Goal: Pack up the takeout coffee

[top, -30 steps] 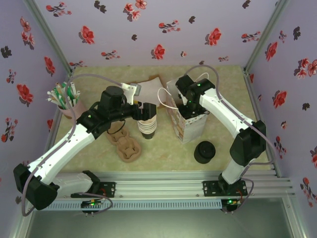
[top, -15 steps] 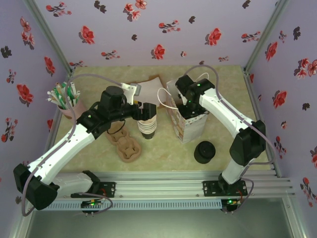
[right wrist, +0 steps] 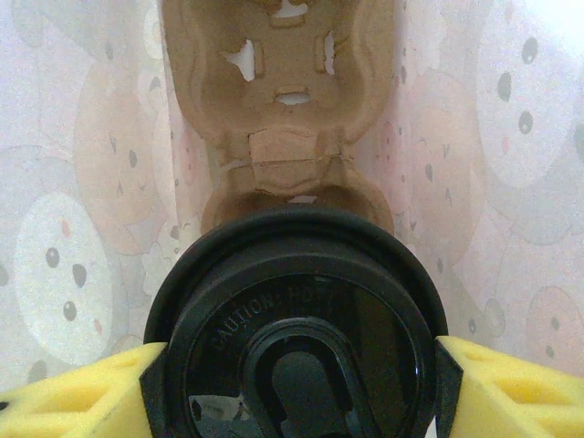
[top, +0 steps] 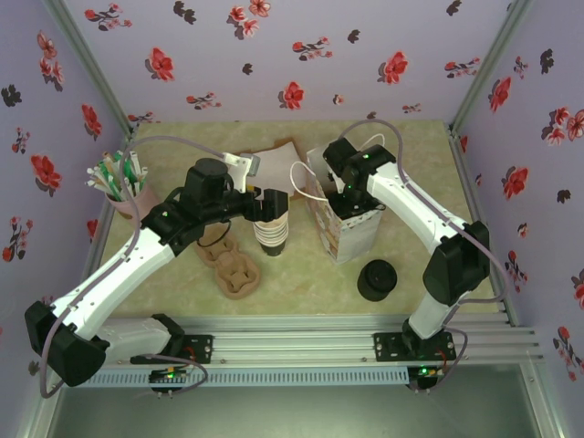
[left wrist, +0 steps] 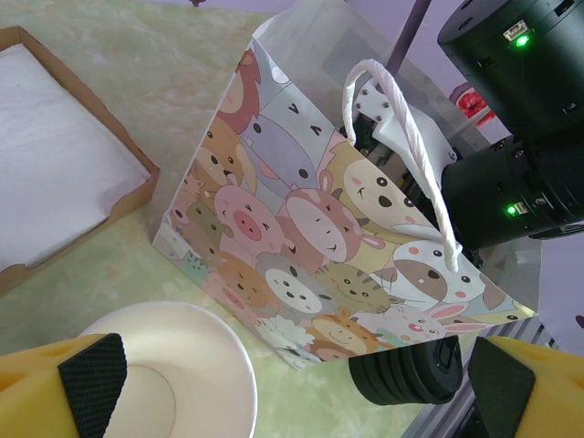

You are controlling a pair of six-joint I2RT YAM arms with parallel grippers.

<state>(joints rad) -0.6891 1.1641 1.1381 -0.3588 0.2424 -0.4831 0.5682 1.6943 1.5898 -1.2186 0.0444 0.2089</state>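
The right claw (right wrist: 297, 388) is clamped on the takeout coffee (right wrist: 297, 338), a cup under a round black plastic lid, held inside the cartoon-animal paper bag (top: 345, 228) near the middle of the counter (top: 301, 278), over one well of the brown moulded-cardboard cup carrier (right wrist: 287, 82) at the bag's bottom. Best, I judge, to go straight down, upright and centred on that well, releasing only once seated and without dragging the thin bag walls. The left claw (left wrist: 292, 388) hangs spread and empty over the stack of cream-lined lidless paper cups (left wrist: 173, 383).
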